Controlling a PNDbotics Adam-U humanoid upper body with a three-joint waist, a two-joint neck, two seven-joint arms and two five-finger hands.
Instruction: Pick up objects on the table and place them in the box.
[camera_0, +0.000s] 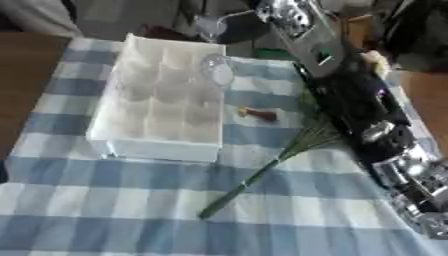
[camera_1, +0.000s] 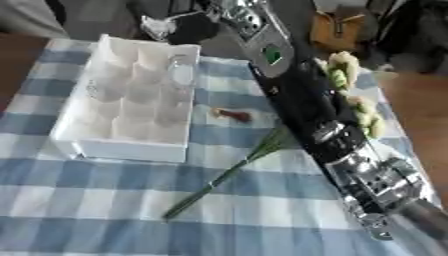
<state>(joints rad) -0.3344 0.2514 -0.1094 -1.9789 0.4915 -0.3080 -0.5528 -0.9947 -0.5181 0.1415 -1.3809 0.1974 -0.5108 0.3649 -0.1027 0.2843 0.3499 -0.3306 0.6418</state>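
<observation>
Landmark: white compartment box (camera_0: 166, 100) on the checked cloth (camera_0: 105, 205). My right arm (camera_1: 306, 100) lies diagonally just right of the box; I cannot tell whether my right hand (camera_1: 385, 187), at the lower right, is open or shut. It holds nothing I can see. Flower stem (camera_1: 219, 180) lies right of and below the box, long axis diagonal, cut end lower-left, pale blooms (camera_1: 354, 85) beyond the arm. Judged light, limp, crushable; grasp mid-stem. Small brown piece (camera_0: 258, 114) just right of the box. Clear glass (camera_0: 216, 70) inside the box.
</observation>
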